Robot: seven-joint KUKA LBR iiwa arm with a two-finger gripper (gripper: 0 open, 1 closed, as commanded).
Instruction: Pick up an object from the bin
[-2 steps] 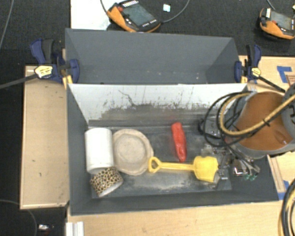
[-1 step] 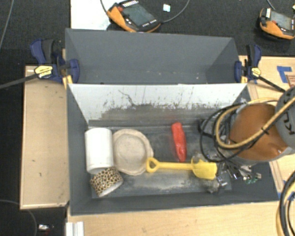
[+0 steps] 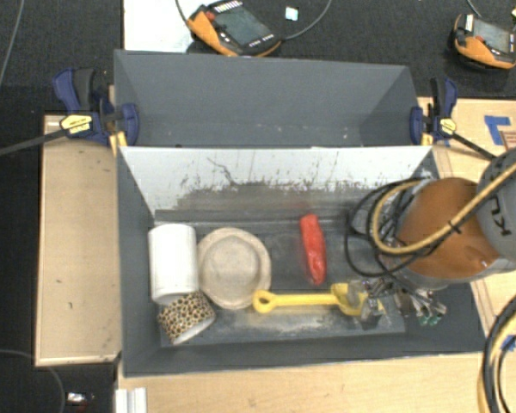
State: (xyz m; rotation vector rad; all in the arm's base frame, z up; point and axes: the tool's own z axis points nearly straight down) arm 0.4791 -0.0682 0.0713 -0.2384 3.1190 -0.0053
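Note:
A yellow toy scoop [image 3: 297,300] lies flat along the front of the bin floor, its long handle running left to right. Its wider right end reaches my gripper [image 3: 371,305], which is low over the bin floor at the front right, under the orange wrist cover. The gripper's metal parts touch or overlap that end of the scoop. A red oblong thing [image 3: 313,248] lies just behind the scoop, a short way left of the gripper.
A round beige bowl [image 3: 233,268] sits left of the centre. A white cylinder [image 3: 173,261] stands beside it at the left wall. A leopard-patterned cup [image 3: 186,317] lies on its side in the front left corner. Cables loop around the wrist at the right.

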